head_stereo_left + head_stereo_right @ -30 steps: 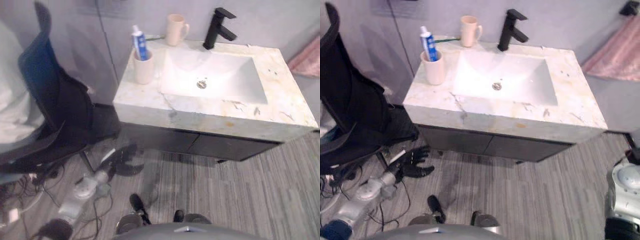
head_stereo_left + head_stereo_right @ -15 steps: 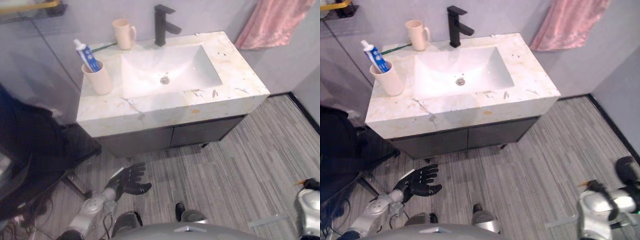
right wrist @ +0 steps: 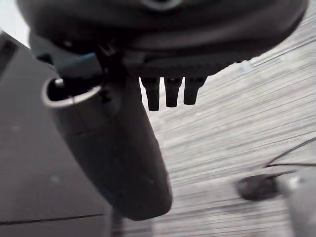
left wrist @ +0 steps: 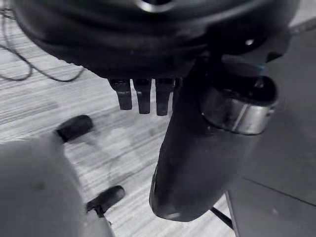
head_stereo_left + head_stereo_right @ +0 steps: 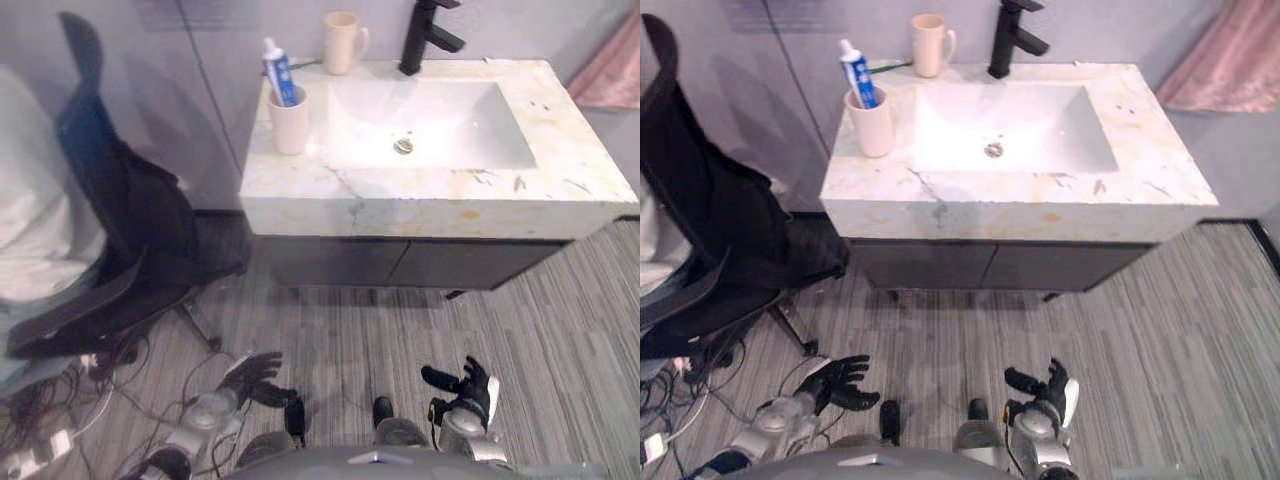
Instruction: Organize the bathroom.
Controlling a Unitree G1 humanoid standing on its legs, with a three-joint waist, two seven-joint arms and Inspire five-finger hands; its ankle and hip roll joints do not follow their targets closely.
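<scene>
A marble vanity (image 5: 300, 190) with a white basin (image 5: 430, 125) stands ahead. On its left end a white cup (image 5: 290, 125) holds a blue-and-white toothpaste tube (image 5: 279, 78). A beige mug (image 5: 341, 42) stands by the back wall, with a green toothbrush (image 5: 887, 66) lying beside it. A black faucet (image 5: 425, 35) rises behind the basin. My left hand (image 5: 255, 375) hangs low over the floor, open and holding nothing, its fingers (image 4: 143, 96) straight. My right hand (image 5: 470, 385) hangs low too, open and holding nothing, fingers (image 3: 170, 94) straight. Both are far from the counter.
A black office chair (image 5: 130, 240) with cables around its base stands left of the vanity. A pink towel (image 5: 1220, 70) hangs on the wall at the right. Dark cabinet doors (image 5: 400, 265) sit under the counter, above a grey striped floor (image 5: 560, 340).
The whole picture has swung back to the right, so the camera moved. My right hand now shows low near the middle, fingers spread. The left hand stays low by the floor.
</scene>
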